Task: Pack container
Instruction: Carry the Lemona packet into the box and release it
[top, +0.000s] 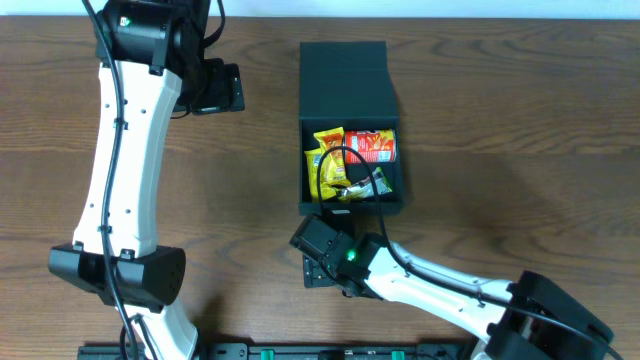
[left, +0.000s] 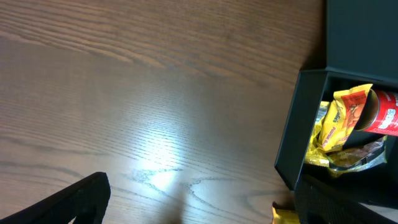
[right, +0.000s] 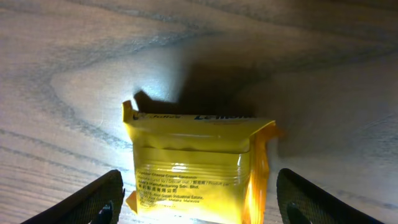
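Note:
The dark teal-black container (top: 303, 190) stands open at the table's middle, its flap lid (top: 345, 80) folded back. Inside lie yellow snack packets (top: 330, 165) and a red can (top: 372, 146). It also shows in the left wrist view (left: 292, 137). My right gripper (top: 322, 262) sits just in front of the container. In the right wrist view it (right: 199, 208) is open, with a yellow snack packet (right: 196, 162) lying flat on the table between its fingers, which do not touch it. My left gripper (top: 225, 88) is open and empty (left: 199, 208) over bare wood, left of the lid.
The wooden table (top: 520, 130) extends to both sides of the container. A green-edged packet (top: 378, 183) lies at the box's front right. A black rail (top: 330, 350) runs along the table's front edge.

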